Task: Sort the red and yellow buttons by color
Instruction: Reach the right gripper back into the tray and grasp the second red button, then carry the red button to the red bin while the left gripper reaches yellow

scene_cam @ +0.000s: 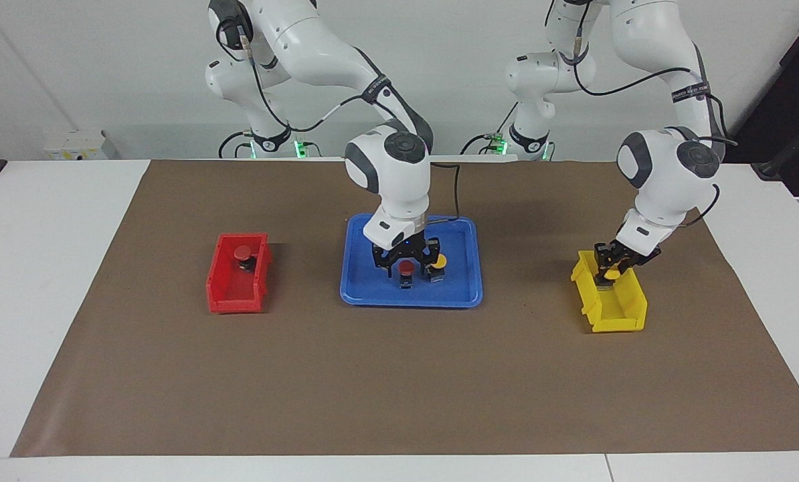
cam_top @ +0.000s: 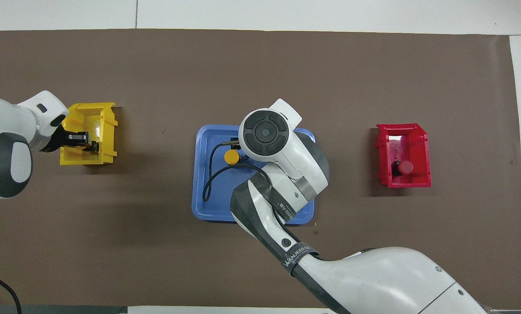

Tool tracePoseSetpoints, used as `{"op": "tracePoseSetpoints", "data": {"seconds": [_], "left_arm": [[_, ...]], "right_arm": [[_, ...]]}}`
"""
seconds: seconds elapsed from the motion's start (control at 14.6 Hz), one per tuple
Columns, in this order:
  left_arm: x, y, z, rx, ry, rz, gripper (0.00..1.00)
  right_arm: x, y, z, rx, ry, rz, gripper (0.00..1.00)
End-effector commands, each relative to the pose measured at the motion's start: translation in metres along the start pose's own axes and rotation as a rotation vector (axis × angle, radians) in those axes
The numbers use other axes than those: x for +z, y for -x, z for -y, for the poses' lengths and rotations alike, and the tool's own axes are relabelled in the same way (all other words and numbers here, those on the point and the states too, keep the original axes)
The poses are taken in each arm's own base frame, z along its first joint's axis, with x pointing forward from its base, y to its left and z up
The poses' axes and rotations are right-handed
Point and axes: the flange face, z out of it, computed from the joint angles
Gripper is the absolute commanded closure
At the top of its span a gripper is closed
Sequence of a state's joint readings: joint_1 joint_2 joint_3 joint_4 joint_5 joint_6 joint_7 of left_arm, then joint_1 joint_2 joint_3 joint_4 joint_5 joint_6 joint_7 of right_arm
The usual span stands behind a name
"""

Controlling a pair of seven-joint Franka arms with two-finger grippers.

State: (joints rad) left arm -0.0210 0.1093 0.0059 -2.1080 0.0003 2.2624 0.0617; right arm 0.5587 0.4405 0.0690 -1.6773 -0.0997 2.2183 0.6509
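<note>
A red button (scene_cam: 406, 268) and a yellow button (scene_cam: 440, 262) stand side by side on the blue tray (scene_cam: 463, 291). My right gripper (scene_cam: 407, 266) is low over the tray, open, with a finger on each side of the red button. The overhead view shows the tray's yellow button (cam_top: 231, 157), while my right arm hides the red one. A second red button (scene_cam: 241, 252) lies in the red bin (scene_cam: 235, 298), also seen from overhead (cam_top: 404, 167). My left gripper (scene_cam: 609, 274) is shut on the second yellow button (scene_cam: 611, 273), inside the yellow bin (scene_cam: 617, 318).
The bins sit on a brown mat (scene_cam: 399, 381), the red bin (cam_top: 422, 144) toward the right arm's end, the yellow bin (cam_top: 107, 152) toward the left arm's end, and the blue tray (cam_top: 203, 205) between them.
</note>
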Motion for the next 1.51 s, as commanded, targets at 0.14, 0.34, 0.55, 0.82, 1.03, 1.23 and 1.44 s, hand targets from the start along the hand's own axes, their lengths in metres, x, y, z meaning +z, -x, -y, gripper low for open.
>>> {"op": "tracePoseSetpoints", "data": {"seconds": [0.14, 0.34, 0.55, 0.82, 1.03, 1.23, 1.44], "left_arm": [[-0.01, 0.002, 0.004, 0.009, -0.002, -0.03, 0.4], [-0.039, -0.019, 0.0, 0.019, -0.004, -0.038, 0.12], [-0.116, -0.045, -0.005, 0.029, -0.004, -0.019, 0.01], [-0.134, -0.034, -0.148, -0.092, 0.014, -0.026, 0.0], [-0.112, 0.004, -0.272, -0.149, 0.031, -0.023, 0.0], [-0.077, 0.045, -0.358, -0.174, 0.023, -0.019, 0.0], [-0.036, 0.061, -0.391, -0.168, 0.001, -0.04, 0.0]], "right_arm": [[0.001, 0.014, -0.01, -0.007, 0.012, -0.001, 0.3], [0.0, 0.015, -0.007, -0.005, 0.0, -0.007, 0.41], [-0.003, 0.013, -0.007, 0.001, -0.001, -0.002, 0.72], [-0.057, -0.028, -0.058, -0.001, 0.025, -0.011, 0.75], [-0.118, -0.053, -0.203, -0.082, 0.073, 0.033, 0.75], [-0.124, -0.058, -0.301, -0.112, 0.092, 0.097, 0.74], [-0.099, -0.046, -0.351, -0.157, 0.088, 0.073, 0.74]]}}
